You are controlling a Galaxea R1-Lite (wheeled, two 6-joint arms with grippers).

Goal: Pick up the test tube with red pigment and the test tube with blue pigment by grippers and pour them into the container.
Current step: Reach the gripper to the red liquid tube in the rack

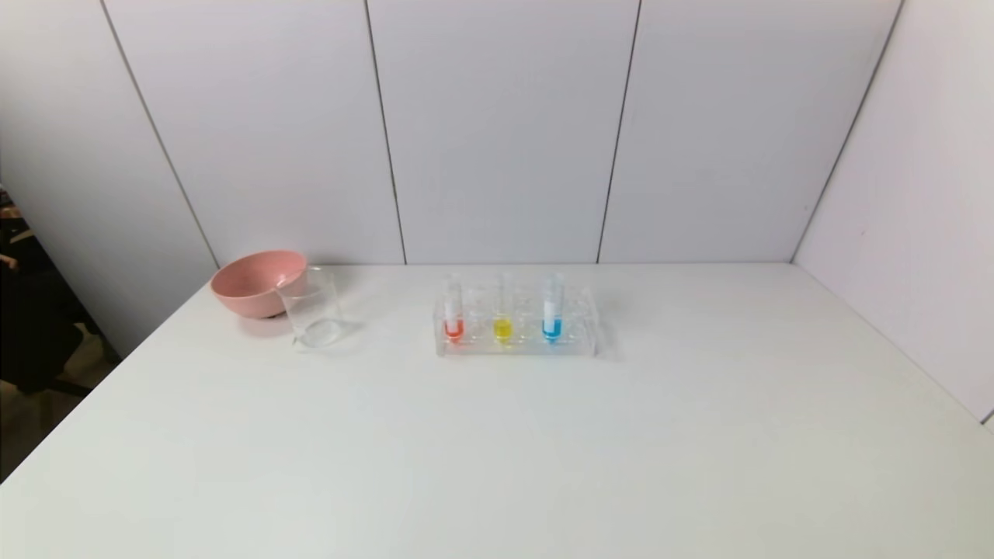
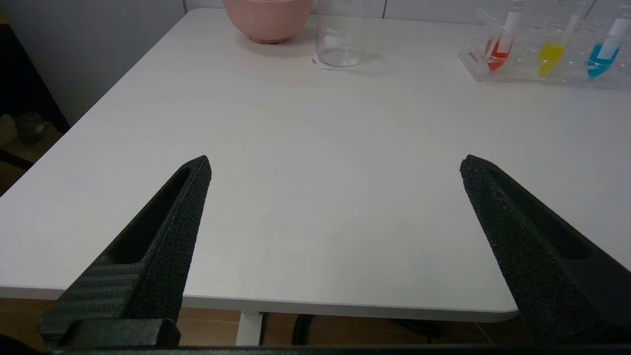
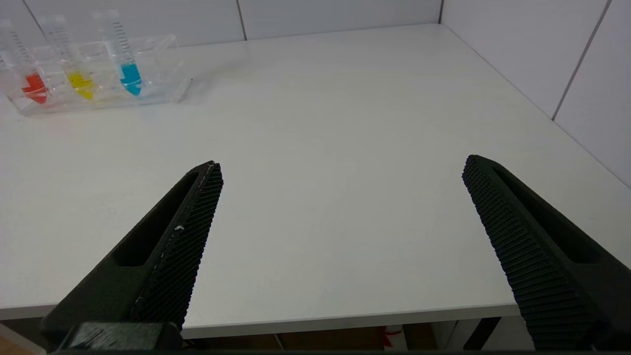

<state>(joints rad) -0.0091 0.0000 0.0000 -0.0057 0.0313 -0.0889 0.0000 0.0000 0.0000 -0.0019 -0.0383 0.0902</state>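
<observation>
Your white table [image 1: 497, 450] lies broad and bare across the lower half of the head view, walled at the back and on the right, its left edge dropping to a dark floor. At centre, toward the back, a clear rack [image 1: 516, 341] holds three tubes upright: the red tube [image 1: 453, 317] at its left end, a yellow tube [image 1: 502, 317] in the middle, the blue tube [image 1: 552, 314] at its right end. The glass beaker [image 1: 312, 308] stands well to the left of the rack, just in front of a pink bowl [image 1: 258, 282] — whether they touch, you cannot tell.

Neither arm shows in the head view; only the wrist cameras reveal them. The left gripper [image 2: 335, 165] hangs at the table's near edge with its fingers spread wide and nothing between them, the beaker [image 2: 341, 34] and bowl [image 2: 268, 18] at the top of that frame, the rack [image 2: 542, 74] at upper right. The right gripper [image 3: 342, 165] sits likewise at the near edge, fingers wide apart and empty, the rack [image 3: 98, 93] at upper left, open tabletop running to the right wall.
</observation>
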